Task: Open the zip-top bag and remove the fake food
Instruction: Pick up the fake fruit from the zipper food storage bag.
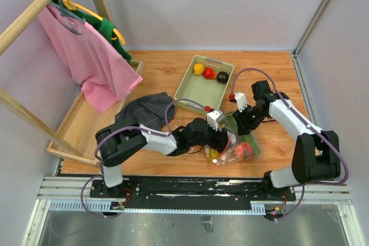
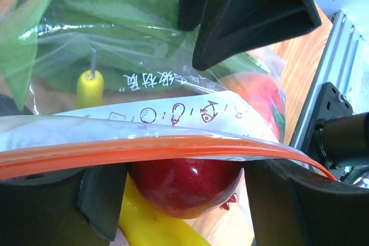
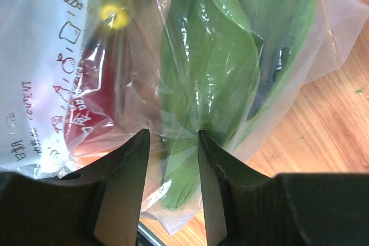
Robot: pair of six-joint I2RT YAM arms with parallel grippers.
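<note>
My left gripper [image 2: 184, 170] stands wide. Its two fingers [image 2: 57, 205] flank a red round toy [image 2: 190, 191] that fills the gap between them, and I cannot tell whether I am pressing on it or only straddling it. The orange-red zip strip [image 2: 173, 147] lies straight across both fingers, running side to side. So the mouth of the zip-top bag [image 1: 235, 142] runs crosswise to my left jaws rather than along them. Just beyond the strip sits the white label [image 2: 173, 116], and a yellow banana [image 2: 147, 226] rests under the red toy.

My right gripper [image 3: 173, 142] is on the bag's far side, part open. Loose film and the long green leafy piece [image 3: 213, 67] show in the gap, with nothing pinched that I can see. The two grippers are very close, the right one just above the left's view.

The bag lies near the tabletop's [image 1: 277, 73] near edge, right of its middle, between my two arms. The pale green tray [image 1: 187, 93] sits close beyond it toward the far edge, with three toys already in it.

My left hand is the one at the strip, so I judge the opening pull falls to it, with the right anchoring the leafy end.
</note>
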